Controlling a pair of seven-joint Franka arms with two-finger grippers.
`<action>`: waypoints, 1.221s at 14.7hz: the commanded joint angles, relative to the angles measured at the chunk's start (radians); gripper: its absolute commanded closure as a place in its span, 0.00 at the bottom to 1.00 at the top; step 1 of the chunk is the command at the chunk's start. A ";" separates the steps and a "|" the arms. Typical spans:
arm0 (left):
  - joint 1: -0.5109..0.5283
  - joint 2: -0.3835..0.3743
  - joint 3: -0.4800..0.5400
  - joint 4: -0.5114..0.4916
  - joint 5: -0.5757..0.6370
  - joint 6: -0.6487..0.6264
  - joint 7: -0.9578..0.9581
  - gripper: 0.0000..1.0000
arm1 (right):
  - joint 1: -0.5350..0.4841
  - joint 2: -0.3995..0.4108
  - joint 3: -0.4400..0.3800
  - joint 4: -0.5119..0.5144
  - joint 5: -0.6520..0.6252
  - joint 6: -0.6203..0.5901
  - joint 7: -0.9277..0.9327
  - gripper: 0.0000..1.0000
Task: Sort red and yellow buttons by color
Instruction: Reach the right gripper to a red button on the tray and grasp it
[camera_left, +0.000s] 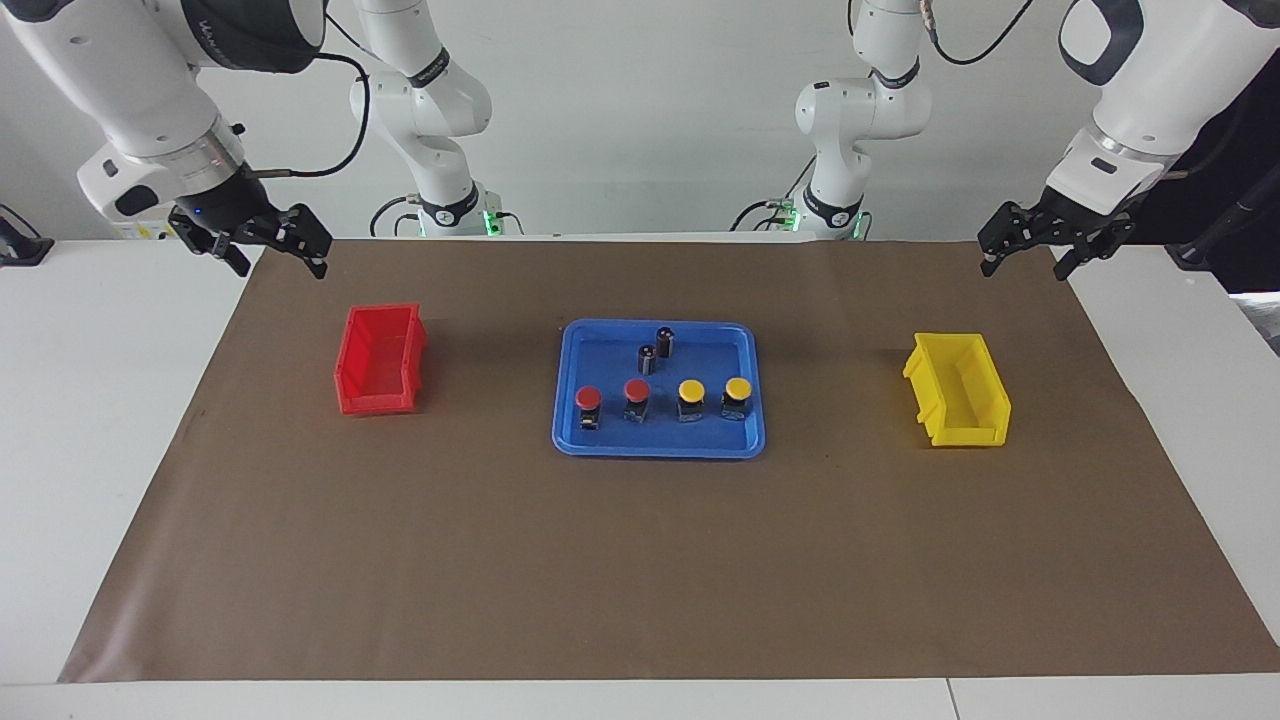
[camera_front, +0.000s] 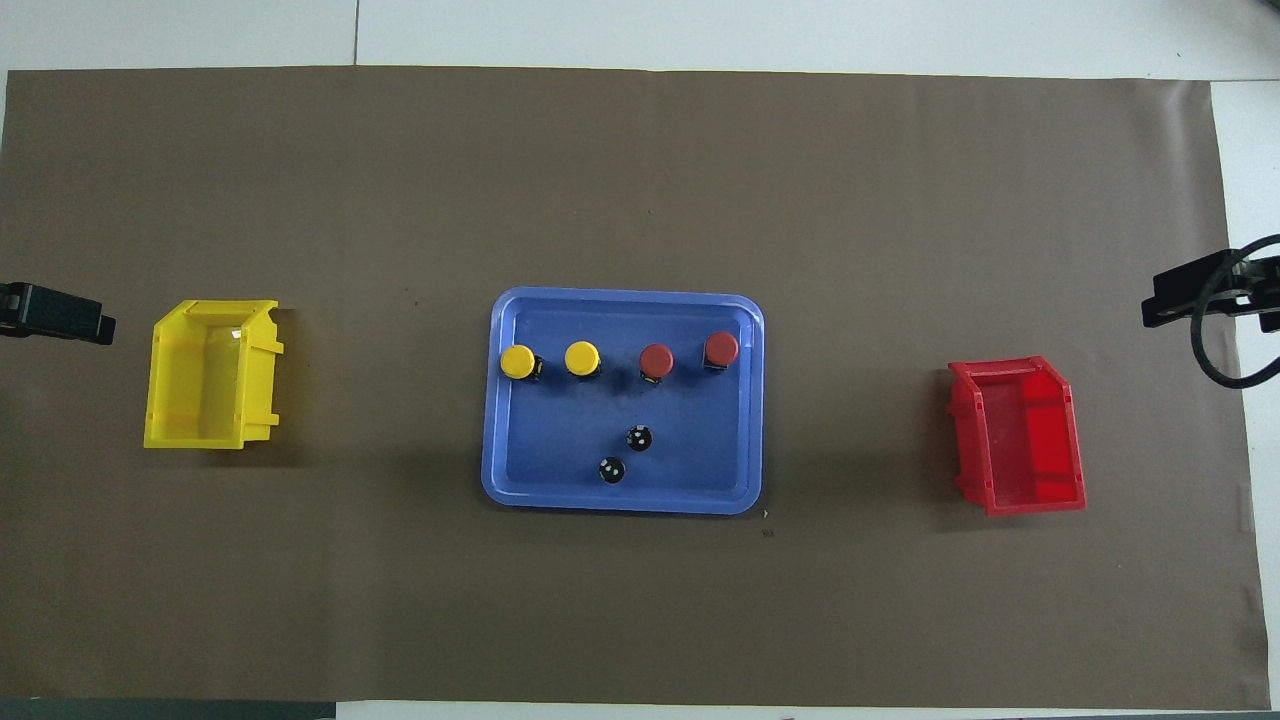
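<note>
Two red buttons (camera_left: 588, 398) (camera_left: 637, 389) and two yellow buttons (camera_left: 691, 389) (camera_left: 738, 387) stand in a row in a blue tray (camera_left: 660, 451). In the overhead view the row shows the yellow buttons (camera_front: 517, 361) (camera_front: 582, 357) toward the left arm's end and the red buttons (camera_front: 656, 358) (camera_front: 721, 348) toward the right arm's end. My right gripper (camera_left: 277, 262) is open and empty in the air over the mat's edge near the red bin (camera_left: 378, 405). My left gripper (camera_left: 1024, 268) is open and empty over the mat's edge near the yellow bin (camera_left: 965, 437).
Two dark upright cylinders (camera_left: 665, 342) (camera_left: 647, 358) stand in the tray, nearer to the robots than the buttons. The red bin (camera_front: 1035, 505) and yellow bin (camera_front: 195, 440) sit on the brown mat (camera_front: 640, 620) beside the tray (camera_front: 620, 505), one at each end.
</note>
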 joint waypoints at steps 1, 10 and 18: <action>0.002 -0.035 0.000 -0.042 0.009 0.030 0.009 0.00 | 0.082 0.082 0.015 0.123 -0.004 -0.036 0.103 0.00; 0.003 -0.064 0.000 -0.110 0.011 0.080 0.009 0.00 | 0.400 0.362 0.023 0.232 -0.003 0.216 0.499 0.00; 0.005 -0.073 0.000 -0.130 0.009 0.097 0.009 0.00 | 0.498 0.379 0.023 -0.089 -0.028 0.551 0.587 0.00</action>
